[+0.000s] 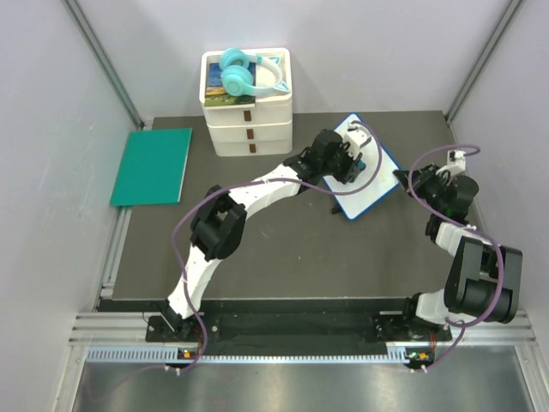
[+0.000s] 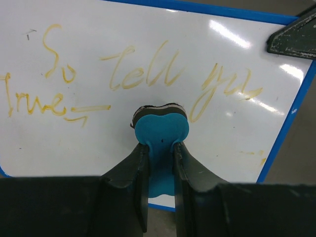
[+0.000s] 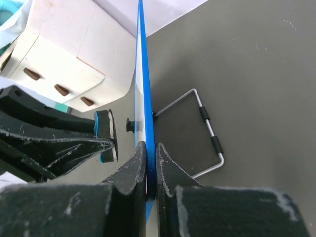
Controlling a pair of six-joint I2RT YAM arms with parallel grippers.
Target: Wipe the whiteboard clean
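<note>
Table: a dark surface is seen, with both arm bases bolted at its near edge.
Right arm: it is folded up along the right edge, and its wrist is turned in toward the whiteboard.
Right gripper: it is closed on the blue frame of the whiteboard, which is pinched edge-on between the two dark fingers.
Left arm: it is stretched from the near left corner across the middle of the table to the board's written face.
Left gripper: it is clamped on a blue eraser, whose narrow waist is squeezed between the fingers.
Eraser position: its pad is turned toward the white face, near the lower middle of the board. A narrow gap between pad and board is seen from the right wrist.
Whiteboard position: it is propped up on edge toward the far right corner of the table, turned at an angle to the table's edges.
Writing: yellow-orange handwriting is spread over most of the face, in two rows on the left side.
Stand: a bent wire loop with dark sleeves is laid out on the table behind the board.
Green mat: it is laid flat at the far left edge, well apart from the board.
Drawer unit: a white stack of drawers is placed at the far edge, just left of the board.
Headphones: a turquoise pair is laid on top of the drawer unit.
</note>
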